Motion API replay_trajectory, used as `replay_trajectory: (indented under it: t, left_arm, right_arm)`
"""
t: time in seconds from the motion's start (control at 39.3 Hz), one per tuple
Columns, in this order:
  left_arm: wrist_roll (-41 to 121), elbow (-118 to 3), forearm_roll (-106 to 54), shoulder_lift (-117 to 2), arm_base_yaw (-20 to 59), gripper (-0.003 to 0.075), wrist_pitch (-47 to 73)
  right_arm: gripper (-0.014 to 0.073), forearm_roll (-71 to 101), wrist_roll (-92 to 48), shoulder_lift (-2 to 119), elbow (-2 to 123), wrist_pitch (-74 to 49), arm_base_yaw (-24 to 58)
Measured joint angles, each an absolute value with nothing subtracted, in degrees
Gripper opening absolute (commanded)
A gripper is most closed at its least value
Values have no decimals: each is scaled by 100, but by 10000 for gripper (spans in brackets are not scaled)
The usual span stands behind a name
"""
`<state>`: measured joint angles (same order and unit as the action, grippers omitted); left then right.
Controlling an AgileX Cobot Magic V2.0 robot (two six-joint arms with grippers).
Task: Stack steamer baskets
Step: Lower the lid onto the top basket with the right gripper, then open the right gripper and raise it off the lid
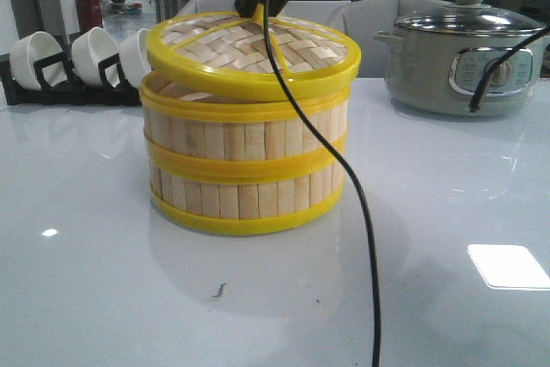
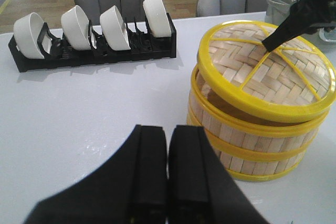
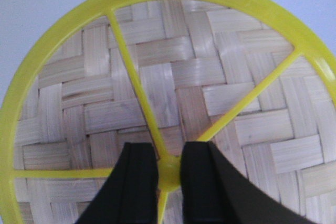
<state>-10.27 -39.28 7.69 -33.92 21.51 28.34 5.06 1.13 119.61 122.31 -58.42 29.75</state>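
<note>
your right gripper (image 3: pixel 169 174) pinches the lid (image 1: pixel 253 56) by its centre hub, so it hangs tilted over the stacked baskets (image 1: pixel 245 165). left gripper (image 2: pixel 168 182) idles at nine o'clock, jaws closed on nothing.

— Where's the right hand (image 3: pixel 169 174)?

— Reaching down from above, fingers (image 3: pixel 137 182) pinched on the yellow hub of the lid (image 1: pixel 258 58), one finger either side of it.

— And the left hand (image 2: pixel 168 171)?

— Low over the tabletop (image 2: pixel 94 114), fingers pressed together, gripping nothing, well apart from the right hand.
</note>
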Motion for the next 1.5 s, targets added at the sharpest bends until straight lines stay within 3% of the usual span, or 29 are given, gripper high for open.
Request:
replay_trajectory:
  t: [1.07, 1.15, 1.35, 1.5]
  left_arm:
    - [-1027, -3928, 769, -3392, 2151, 85, 2834]
    - [-1027, -3928, 769, -3392, 2151, 85, 2834]
    - [-1027, -3928, 769, -3392, 2151, 85, 2834]
    - [-1027, -3928, 769, -3392, 2151, 85, 2834]
  right_arm:
    - [64, 506, 113, 12197, 12274, -5886, 3093]
    - [115, 506, 113, 12197, 12274, -5886, 3093]
    - [454, 506, 124, 12197, 12274, -5886, 3093]
    - [477, 506, 133, 12207, 12274, -5886, 3093]
